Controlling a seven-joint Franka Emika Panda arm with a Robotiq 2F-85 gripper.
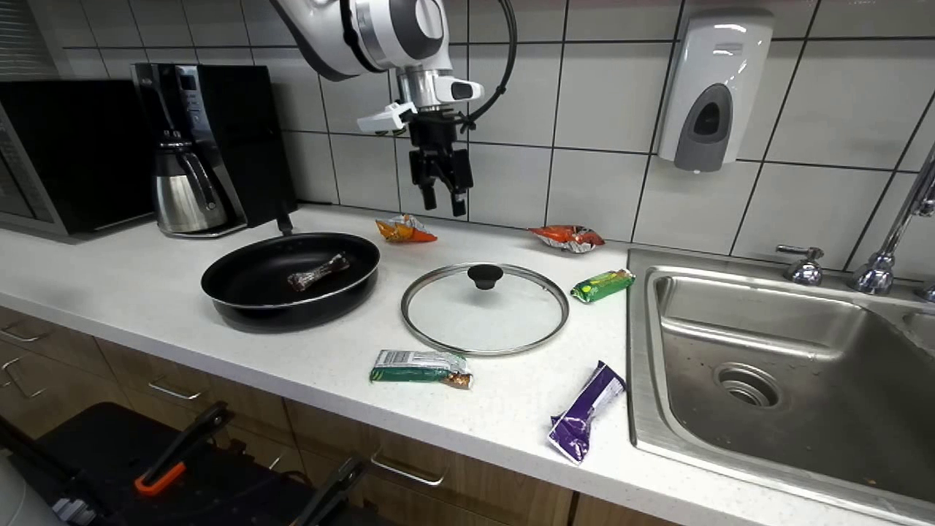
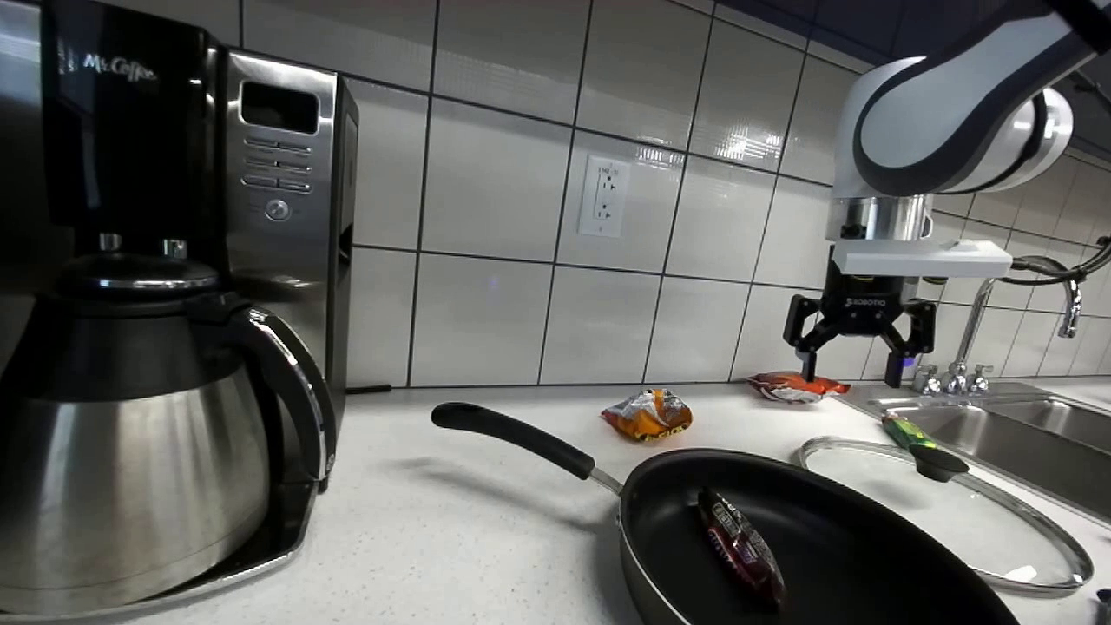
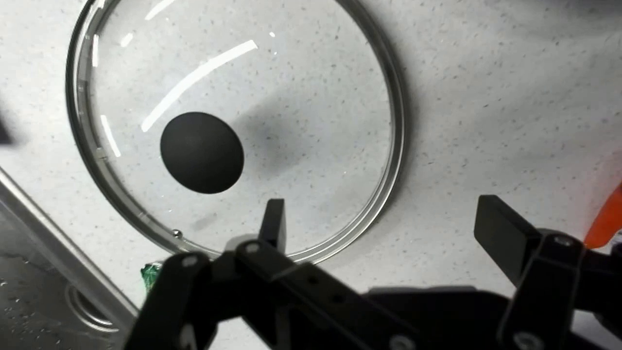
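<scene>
Lying on the counter (image 1: 504,402), the glass lid (image 1: 485,314) sits below the spread jaws, to one side.

1 bent arm (image 2: 929,130) — its hand (image 2: 852,366) (2 fingers (image 3: 505,238), spread wide) points down.

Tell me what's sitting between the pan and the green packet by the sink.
The lid. Both exterior views show it lying between the pan and that green packet.
</scene>
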